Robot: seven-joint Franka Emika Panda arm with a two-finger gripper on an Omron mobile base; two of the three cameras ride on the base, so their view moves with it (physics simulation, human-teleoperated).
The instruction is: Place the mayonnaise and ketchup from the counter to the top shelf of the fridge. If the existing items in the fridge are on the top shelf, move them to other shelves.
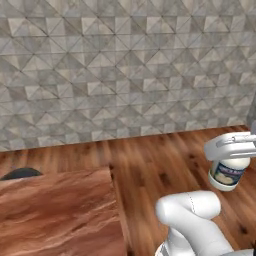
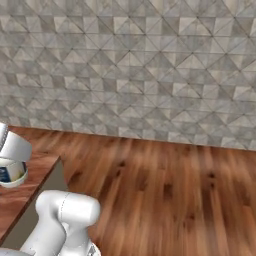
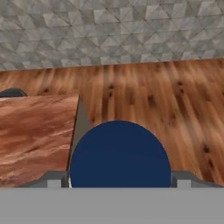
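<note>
Claw (image 3: 119, 183) grips the squat blue-lidded mayonnaise jar (image 1: 228, 172) directly beneath it, axis upright, carried off the reddish-brown wooden surface (image 1: 55, 215) above the floor.

1. You can see a pale label with a dark blue band on the mayonnaise jar (image 1: 228, 173), but its print is too blurred to read.
2. From the right base view the same jar (image 2: 11, 173) shows a blue patch of its label; no letters can be made out there either.
3. The jar's dark blue lid (image 3: 119, 154) is plain, with no writing.
</note>
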